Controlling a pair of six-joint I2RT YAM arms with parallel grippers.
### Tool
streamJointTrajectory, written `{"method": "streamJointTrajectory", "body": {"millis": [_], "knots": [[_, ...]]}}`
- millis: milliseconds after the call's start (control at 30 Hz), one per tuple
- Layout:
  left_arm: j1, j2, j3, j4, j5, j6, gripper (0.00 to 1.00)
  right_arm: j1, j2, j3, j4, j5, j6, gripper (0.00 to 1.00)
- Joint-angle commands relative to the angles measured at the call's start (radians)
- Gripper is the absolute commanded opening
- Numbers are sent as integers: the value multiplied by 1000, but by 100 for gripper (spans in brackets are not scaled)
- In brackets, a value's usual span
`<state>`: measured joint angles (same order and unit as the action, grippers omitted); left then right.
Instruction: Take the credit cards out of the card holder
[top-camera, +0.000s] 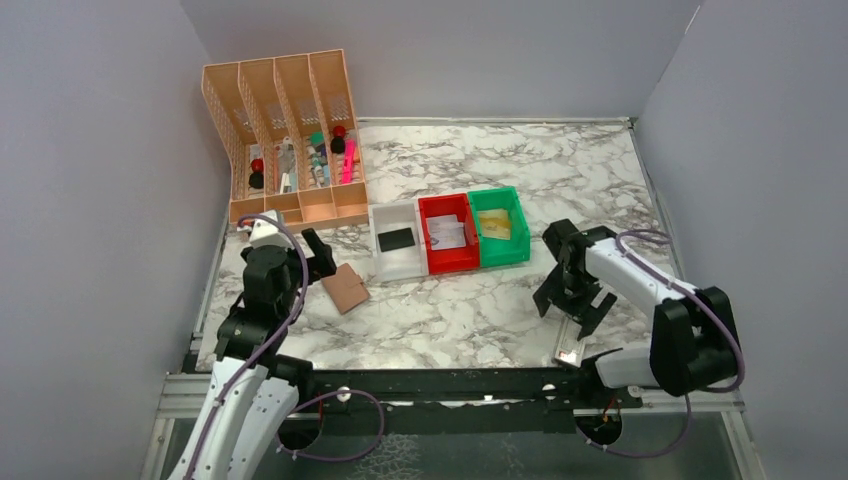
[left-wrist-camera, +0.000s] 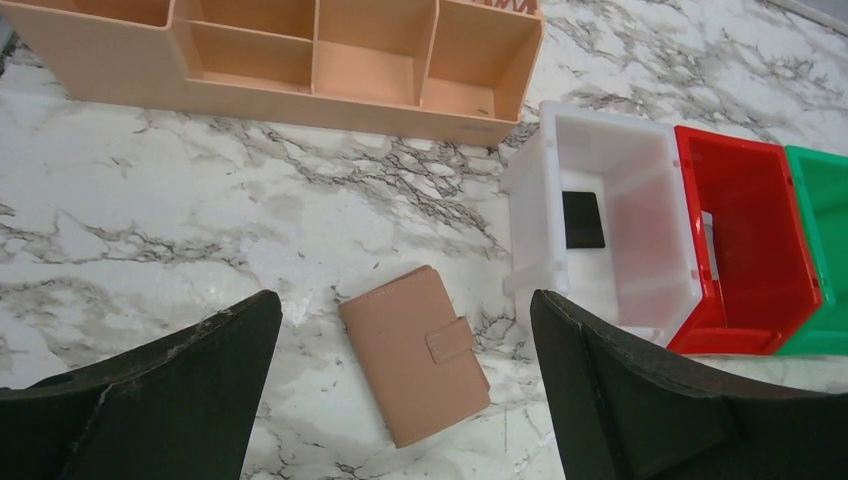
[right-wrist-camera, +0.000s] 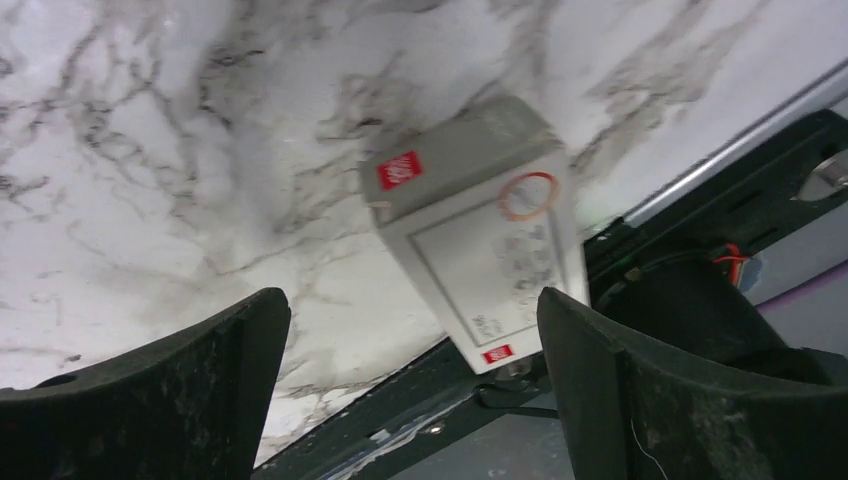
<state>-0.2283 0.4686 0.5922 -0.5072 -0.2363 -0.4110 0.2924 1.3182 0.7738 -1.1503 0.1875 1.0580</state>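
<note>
The left gripper (left-wrist-camera: 405, 305) hangs empty with its jaws spread wide, set above the card holder (left-wrist-camera: 413, 355), apparently so they can straddle it on the way down. The holder lies flat on the marble worktop (left-wrist-camera: 200, 220), folded, its snap tab fastened, so any cards inside are hidden. Just beside it, a dark card (left-wrist-camera: 583, 220) lies in the white bin (left-wrist-camera: 600, 125), and a tan-gold card (top-camera: 497, 226) in the green bin (top-camera: 497, 192). The right gripper (right-wrist-camera: 410, 300), equally wide and empty, hovers well apart over a grey box (right-wrist-camera: 480, 240) at the near edge, likely keeping clear.
</note>
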Motion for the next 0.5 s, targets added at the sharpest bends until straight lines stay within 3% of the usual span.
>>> {"method": "streamJointTrajectory", "body": {"millis": [0,67,233,400,467], "knots": [[9,64,-5,45,75,-8,99,-6,116,71,133,-115,-8,99],[9,94,-2,53,99,-8,99,-6,216,80,205,-87,-13,99],[17,136,4,53,114,-10,99,-21,495,234,170,114,32,99],[36,129,-2,57,102,-15,99,-49,563,320,241,295,8,99],[43,128,-5,59,99,-15,99,-83,553,338,315,296,-73,99]]}}
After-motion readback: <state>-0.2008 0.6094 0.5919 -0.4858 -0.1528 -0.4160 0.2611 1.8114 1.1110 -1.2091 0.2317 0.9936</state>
